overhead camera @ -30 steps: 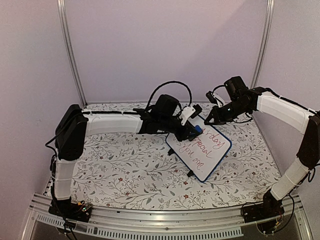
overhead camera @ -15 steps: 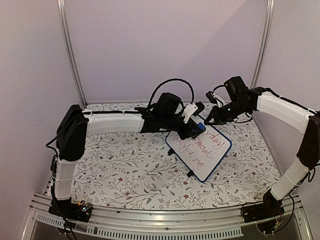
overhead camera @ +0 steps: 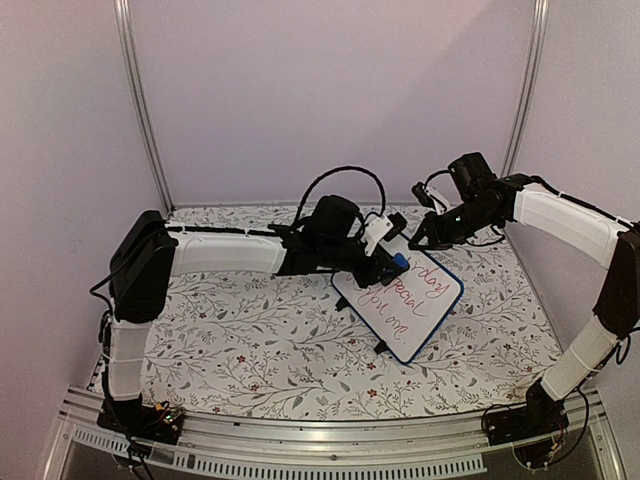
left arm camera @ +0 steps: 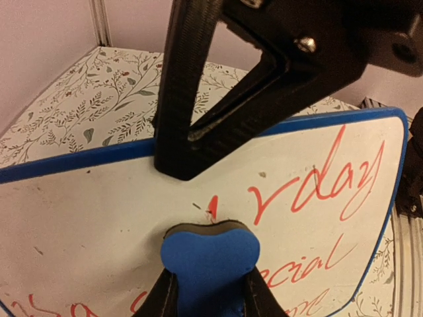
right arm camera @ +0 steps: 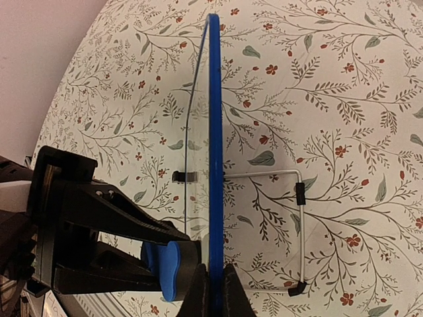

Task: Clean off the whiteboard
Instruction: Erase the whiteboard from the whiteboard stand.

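The whiteboard (overhead camera: 405,305) stands tilted on the table (overhead camera: 250,340), right of centre, with its written face turned towards the left arm. It is propped from behind by a thin wire stand (right arm camera: 301,224).

The right tool (right arm camera: 213,287) is pinched narrow on the whiteboard's blue top edge, with one finger on each face. The left tool (overhead camera: 392,262) is closed on a blue eraser (left arm camera: 210,254). The eraser's dark pad is pressed flat on the white face just below that top edge, close to the right tool. Red writing (left arm camera: 317,188) begins directly beside the eraser, where "rday" can be read. Further lines run down the face below it, the next one ending in "ecial".

Since a second ago the eraser has shifted only a little along the upper part of the whiteboard, first up towards the edge and then slightly back down. The left forearm has swung a touch with it. The writing looks much the same, and the whiteboard and right tool have not moved.

A black cable (overhead camera: 340,175) loops above the left wrist, behind the whiteboard's top corner. In the top view the left wrist hides the whiteboard's upper left corner. From the right wrist the whiteboard is seen edge-on, so its writing is out of sight there.
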### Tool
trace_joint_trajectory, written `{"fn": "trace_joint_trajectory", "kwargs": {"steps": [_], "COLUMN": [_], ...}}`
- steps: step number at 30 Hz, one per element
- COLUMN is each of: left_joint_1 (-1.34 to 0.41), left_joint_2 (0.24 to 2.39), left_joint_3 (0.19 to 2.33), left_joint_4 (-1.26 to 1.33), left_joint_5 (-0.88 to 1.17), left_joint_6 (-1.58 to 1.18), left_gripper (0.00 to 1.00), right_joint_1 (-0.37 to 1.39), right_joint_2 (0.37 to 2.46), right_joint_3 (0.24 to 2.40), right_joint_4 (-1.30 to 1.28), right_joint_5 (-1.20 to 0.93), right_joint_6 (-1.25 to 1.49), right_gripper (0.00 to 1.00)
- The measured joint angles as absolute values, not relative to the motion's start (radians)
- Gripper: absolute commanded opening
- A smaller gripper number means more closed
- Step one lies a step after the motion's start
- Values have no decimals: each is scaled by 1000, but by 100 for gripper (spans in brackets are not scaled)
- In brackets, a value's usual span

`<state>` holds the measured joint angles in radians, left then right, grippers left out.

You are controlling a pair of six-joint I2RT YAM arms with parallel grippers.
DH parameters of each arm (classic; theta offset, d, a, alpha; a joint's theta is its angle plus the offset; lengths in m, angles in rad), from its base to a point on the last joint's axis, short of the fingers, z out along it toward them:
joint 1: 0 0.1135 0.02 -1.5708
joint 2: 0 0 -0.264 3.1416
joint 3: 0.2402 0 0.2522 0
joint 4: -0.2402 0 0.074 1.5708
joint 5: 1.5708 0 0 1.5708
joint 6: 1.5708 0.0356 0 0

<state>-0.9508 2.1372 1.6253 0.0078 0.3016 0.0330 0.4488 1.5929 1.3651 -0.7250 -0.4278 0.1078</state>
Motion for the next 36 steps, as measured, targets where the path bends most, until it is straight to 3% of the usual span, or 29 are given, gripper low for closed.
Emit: {"fn": "trace_joint_trajectory", "kwargs": {"steps": [24,36], "left_joint_1": [-960,-960], "left_joint_2": [2164,2123], "left_joint_3": [1755,1580], "left_joint_4": [-105,-5], "left_joint_5": [295,291], "left_joint_6": [46,40], "left_gripper": [0,0], "right_joint_1": [449,449], "right_joint_2": [1593,1593], "right_joint_3": [1365,1365], "right_joint_4": [-725,-725], "right_joint_5": [-433,-428], "right_joint_6": [108,103], "right_gripper": [0,0]}}
